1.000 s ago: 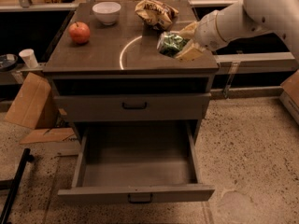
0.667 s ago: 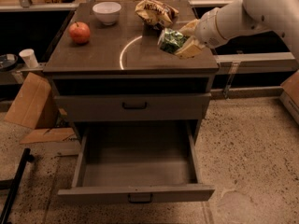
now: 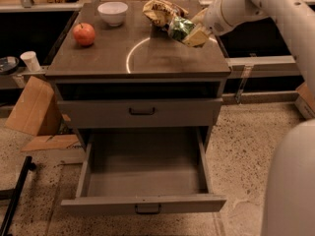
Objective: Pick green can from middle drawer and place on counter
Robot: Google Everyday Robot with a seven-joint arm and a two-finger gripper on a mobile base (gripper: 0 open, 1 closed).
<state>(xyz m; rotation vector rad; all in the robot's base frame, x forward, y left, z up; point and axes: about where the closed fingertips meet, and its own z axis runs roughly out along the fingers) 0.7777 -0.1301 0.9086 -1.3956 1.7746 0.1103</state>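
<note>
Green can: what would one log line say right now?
gripper: holds green can over counter, far right | middle drawer: open

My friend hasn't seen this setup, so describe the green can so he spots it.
Find the counter above the open middle drawer. At its back right, the gripper holds the green can, beside a crumpled tan snack bag. It's the only green, mottled thing there.
</note>
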